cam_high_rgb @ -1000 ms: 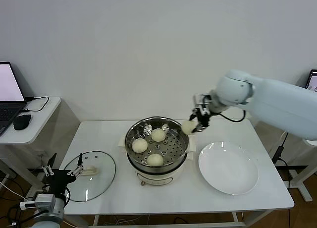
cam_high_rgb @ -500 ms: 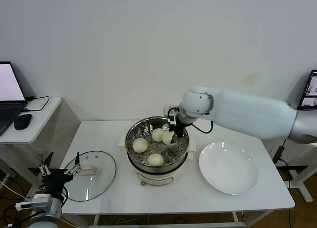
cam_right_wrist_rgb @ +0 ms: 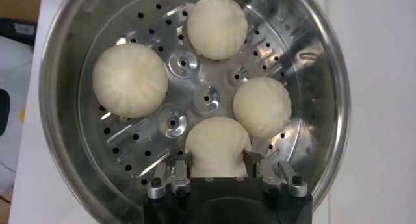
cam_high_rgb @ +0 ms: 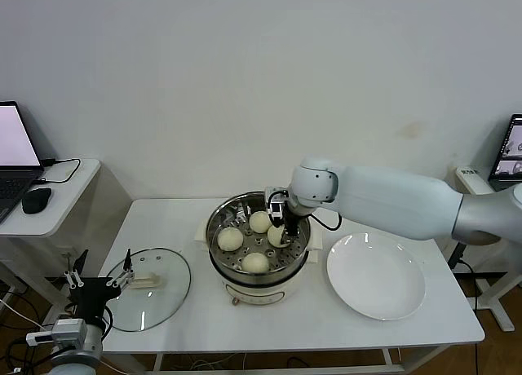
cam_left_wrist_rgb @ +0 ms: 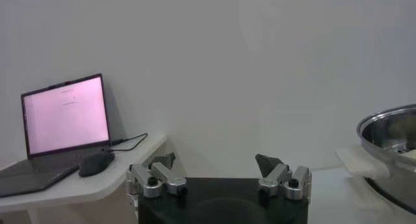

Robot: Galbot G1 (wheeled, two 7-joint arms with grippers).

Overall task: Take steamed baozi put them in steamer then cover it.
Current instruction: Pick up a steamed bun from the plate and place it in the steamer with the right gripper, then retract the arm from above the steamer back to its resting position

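The steamer (cam_high_rgb: 217,258) stands mid-table, and its perforated tray (cam_right_wrist_rgb: 207,99) holds four cream-white baozi. Three lie free (cam_right_wrist_rgb: 130,79) (cam_right_wrist_rgb: 217,26) (cam_right_wrist_rgb: 262,106); in the head view they sit at the left (cam_high_rgb: 231,239), back (cam_high_rgb: 260,222) and front (cam_high_rgb: 255,262). My right gripper (cam_high_rgb: 280,227) is down inside the pot, shut on the fourth baozi (cam_right_wrist_rgb: 218,144), which rests low on the tray's right side (cam_high_rgb: 276,236). The glass cover (cam_high_rgb: 167,297) with its cream handle (cam_high_rgb: 145,281) lies flat on the table left of the steamer. My left gripper (cam_left_wrist_rgb: 218,160) is open and empty by the table's front left corner (cam_high_rgb: 98,284).
A flat white plate (cam_high_rgb: 377,275) lies right of the steamer. A side desk at the left holds a laptop (cam_left_wrist_rgb: 65,115) and a mouse (cam_left_wrist_rgb: 96,163). The steamer's rim (cam_left_wrist_rgb: 390,124) shows in the left wrist view.
My right arm carried the baozi leftward from beside the steamer's right rim into the pot and lowered it toward the tray. The left arm has hardly moved.
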